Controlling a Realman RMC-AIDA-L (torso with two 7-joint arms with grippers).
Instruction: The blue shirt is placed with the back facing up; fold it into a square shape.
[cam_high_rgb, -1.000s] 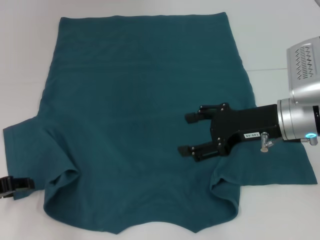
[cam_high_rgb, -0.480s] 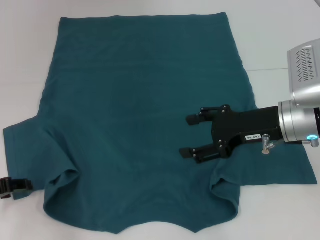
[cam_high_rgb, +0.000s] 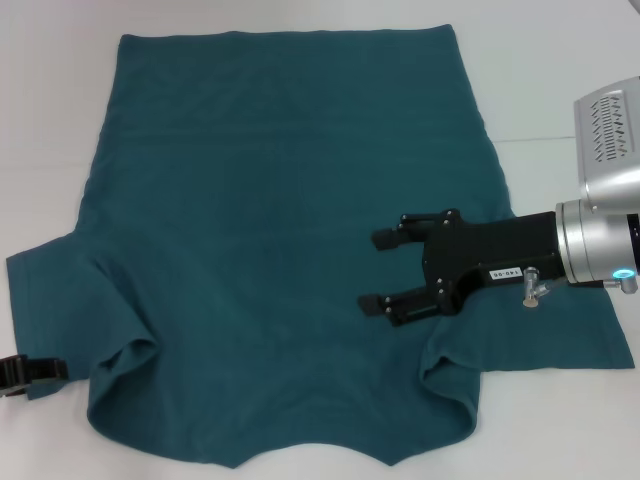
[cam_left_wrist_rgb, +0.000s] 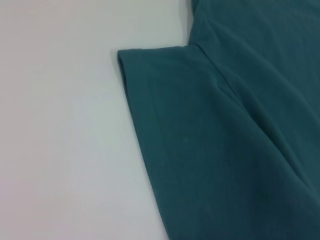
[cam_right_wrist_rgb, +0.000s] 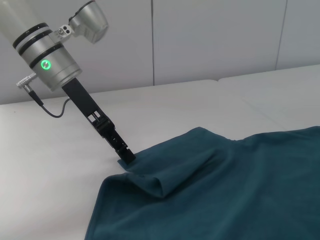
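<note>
The blue shirt (cam_high_rgb: 280, 200) lies spread flat on the white table (cam_high_rgb: 560, 60), hem at the far side and sleeves toward me. My right gripper (cam_high_rgb: 377, 270) hovers open over the shirt's right part, just inside the right sleeve (cam_high_rgb: 560, 340), with nothing between its fingers. My left gripper (cam_high_rgb: 22, 372) sits at the outer tip of the left sleeve (cam_high_rgb: 50, 300). In the right wrist view the left gripper (cam_right_wrist_rgb: 126, 157) touches the sleeve's corner, where the shirt (cam_right_wrist_rgb: 225, 190) is rucked into a small fold. The left wrist view shows the sleeve hem (cam_left_wrist_rgb: 145, 100) lying on the table.
A seam (cam_high_rgb: 560, 138) runs across the tabletop to the right of the shirt. Bare white surface surrounds the shirt on the left, right and far sides. A pale panelled wall (cam_right_wrist_rgb: 215, 35) stands behind the table.
My right gripper has stayed in place over the shirt, still open. The left gripper has barely moved at the sleeve tip. The shirt lies as before.
</note>
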